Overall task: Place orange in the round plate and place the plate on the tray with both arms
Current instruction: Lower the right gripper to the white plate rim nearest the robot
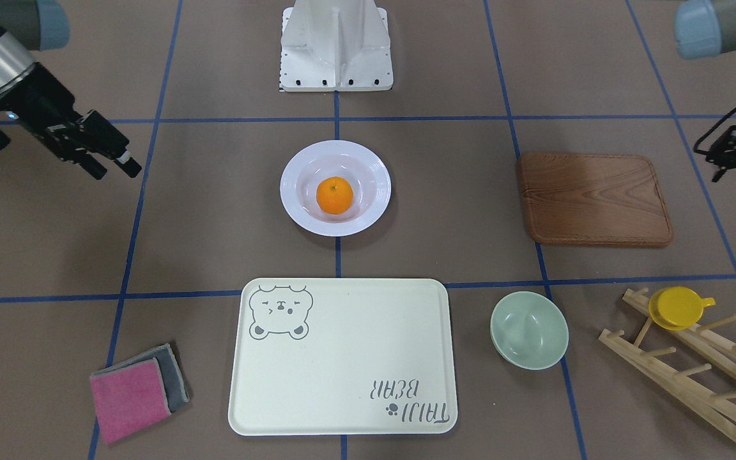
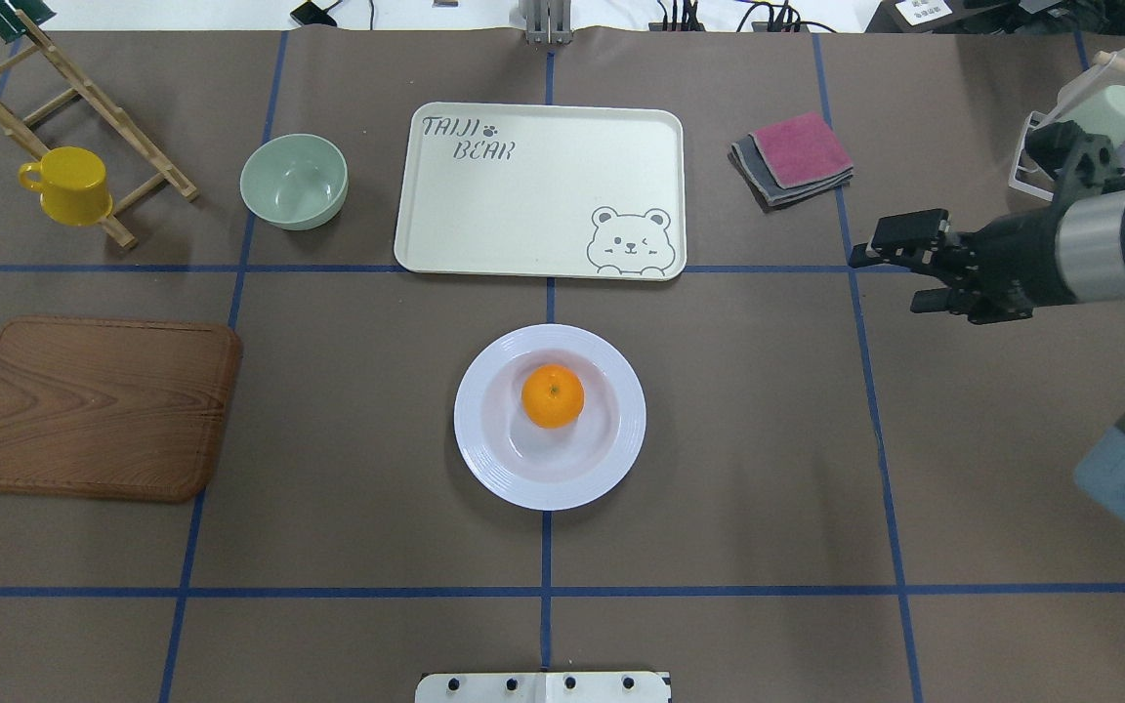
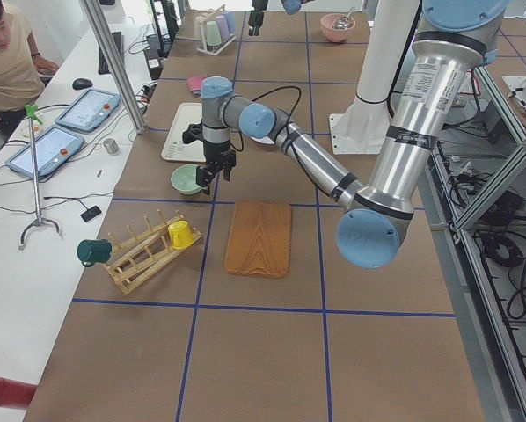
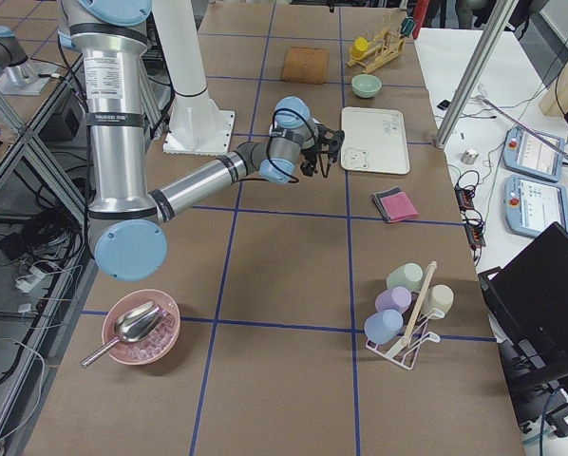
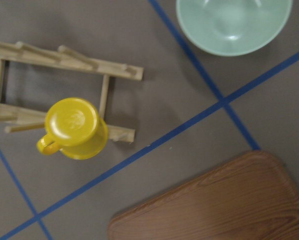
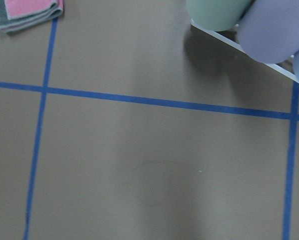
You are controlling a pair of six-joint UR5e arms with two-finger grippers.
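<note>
The orange point(image 1: 334, 195) point(image 2: 553, 395) lies in the middle of the white round plate point(image 1: 292, 191) point(image 2: 484, 459), which rests on the table. The cream bear tray point(image 1: 342, 358) point(image 2: 543, 186) lies beyond the plate, away from the robot, with nothing on it. My right gripper point(image 1: 114, 167) point(image 2: 890, 281) hovers open and holds nothing, well off to the plate's side near the folded cloths. My left gripper point(image 1: 726, 153) is high up, above the wooden board's side. Its jaws are open.
A brown wooden board point(image 1: 595, 198), a pale green bowl point(image 1: 529, 329) and a wooden rack point(image 1: 694, 364) with a yellow cup point(image 1: 678, 306) lie on my left side. Pink and grey cloths point(image 1: 135, 390) and a rack of pastel cups point(image 2: 1109, 117) are on my right.
</note>
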